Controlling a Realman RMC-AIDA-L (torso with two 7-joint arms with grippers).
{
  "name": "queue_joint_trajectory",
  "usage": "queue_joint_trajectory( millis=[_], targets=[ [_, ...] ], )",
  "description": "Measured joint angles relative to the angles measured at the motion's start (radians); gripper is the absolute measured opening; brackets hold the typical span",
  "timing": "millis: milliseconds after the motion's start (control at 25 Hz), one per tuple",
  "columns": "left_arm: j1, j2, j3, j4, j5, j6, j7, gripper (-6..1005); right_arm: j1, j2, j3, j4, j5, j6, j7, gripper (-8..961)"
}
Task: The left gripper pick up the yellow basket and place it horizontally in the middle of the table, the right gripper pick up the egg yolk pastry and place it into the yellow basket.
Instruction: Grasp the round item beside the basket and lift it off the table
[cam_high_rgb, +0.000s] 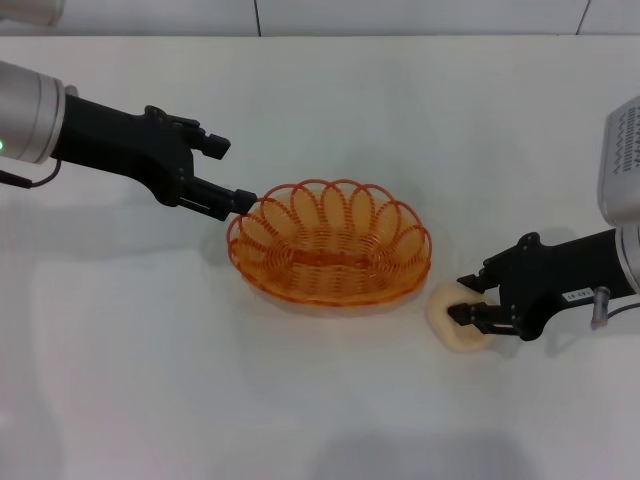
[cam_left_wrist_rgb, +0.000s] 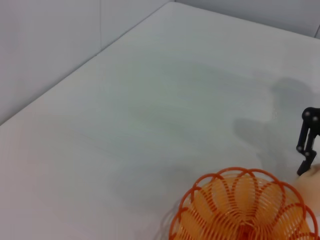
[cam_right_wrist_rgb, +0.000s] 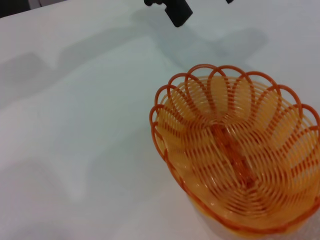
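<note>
Orange wire basket (cam_high_rgb: 330, 242): sits flat, long side across, near the middle of the white table (cam_high_rgb: 200, 400); empty inside.
Pastry (cam_high_rgb: 455, 318): pale bun on the table, just beside the basket's right end, touching or nearly touching its wall.
Step in hand: most likely the grasp on the pastry, with the basket judged already placed.
Doing it well: close softly, since a crumbly bun will dent; centre both fingers across its widest part; lift straight up clear of the scalloped rim before swinging over; release low above the basket floor.
Risk: nudging the light basket sideways on the lift.
Right gripper (cam_high_rgb: 466, 304): low over the table, reaching in from the right, angled well downward, fingers spread to either side of the pastry, not yet clamped by the look of it.
Left gripper (cam_high_rgb: 232, 172): at the basket's left rim, arm stretched in from the upper left, fingers parted, lower tip at or touching the wire, holding nothing.
</note>
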Motion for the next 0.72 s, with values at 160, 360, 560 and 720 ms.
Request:
queue_joint_trajectory(
  millis=[160, 360, 560, 720],
  targets=[
    [0.006, -0.001, -0.001, 0.001, 0.000, -0.006, 0.005, 879, -0.005, 0.000, 0.001, -0.019, 0.001, -0.007, 0.000, 338],
    [0.015, -0.001, -0.001, -0.001, -0.017, -0.009, 0.010, 879, -0.008, -0.002, 0.018, -0.047, 0.002, -0.031, 0.008, 273],
    [0.018, -0.002, -0.001, -0.002, -0.023, -0.017, 0.012, 879, -0.024, -0.002, 0.054, -0.095, 0.001, -0.069, 0.030, 233],
    [0.019, -0.008, -0.001, -0.003, -0.024, -0.017, 0.013, 879, -0.029, -0.002, 0.074, -0.137, 0.002, -0.092, 0.038, 204]
  ],
)
